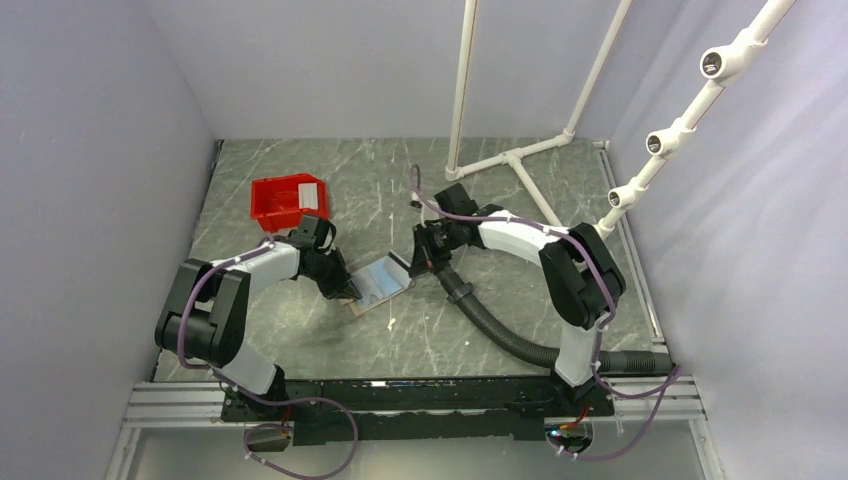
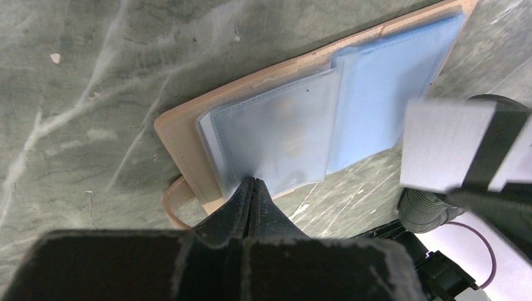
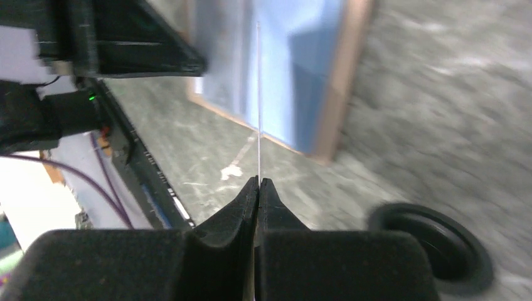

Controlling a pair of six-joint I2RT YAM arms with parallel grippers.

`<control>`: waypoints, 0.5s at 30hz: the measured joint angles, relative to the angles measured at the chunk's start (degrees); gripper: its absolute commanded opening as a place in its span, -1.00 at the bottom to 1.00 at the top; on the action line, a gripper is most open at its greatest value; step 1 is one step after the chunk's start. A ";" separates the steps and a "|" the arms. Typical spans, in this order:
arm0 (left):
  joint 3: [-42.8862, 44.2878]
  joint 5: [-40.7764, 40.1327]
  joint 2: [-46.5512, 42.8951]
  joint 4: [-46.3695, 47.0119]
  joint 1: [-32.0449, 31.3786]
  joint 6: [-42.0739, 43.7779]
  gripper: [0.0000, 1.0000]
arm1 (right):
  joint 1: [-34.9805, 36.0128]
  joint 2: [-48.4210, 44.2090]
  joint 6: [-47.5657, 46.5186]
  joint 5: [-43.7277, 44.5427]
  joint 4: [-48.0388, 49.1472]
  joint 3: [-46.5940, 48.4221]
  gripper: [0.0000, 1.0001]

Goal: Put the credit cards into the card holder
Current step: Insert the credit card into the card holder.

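Observation:
The tan card holder [image 1: 380,283] lies open on the table, its clear bluish sleeves [image 2: 282,135] face up. My left gripper [image 1: 345,292] is shut, pinching the near edge of a sleeve [image 2: 253,182] at the holder's tan cover [image 2: 182,141]. My right gripper [image 1: 415,262] is shut on a whitish-grey card, seen edge-on [image 3: 258,94] and held upright just above the holder's right side [image 3: 329,81]. In the left wrist view that card [image 2: 442,144] shows as a pale rectangle beside the holder. Other cards are not clearly visible.
A red bin [image 1: 280,205] stands behind the left gripper with a pale flat piece [image 1: 311,197] in it. A black corrugated hose [image 1: 500,335] runs across the table under the right arm. A white pipe frame [image 1: 515,158] stands at the back right.

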 measured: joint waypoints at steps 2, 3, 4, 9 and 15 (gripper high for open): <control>0.00 -0.09 0.00 0.00 -0.07 0.02 -1.00 | 1.64 0.42 0.07 -2.12 0.07 1.81 -1.00; 0.00 -0.13 -0.04 0.00 -0.09 0.02 -1.00 | 2.36 0.79 0.11 -3.26 0.11 2.78 -1.00; 0.00 -0.17 -0.04 0.00 -0.11 0.02 -1.00 | 3.08 1.40 0.09 -4.48 0.11 3.87 -1.00; 0.00 -0.22 -0.07 0.00 -0.11 0.04 -1.00 | 3.52 5.42 0.04 -7.98 0.17 6.78 -1.00; 0.00 -0.26 -0.09 0.00 -0.15 0.07 -1.00 | 2.97 9.42 0.07 -8.52 -0.07 6.80 -1.00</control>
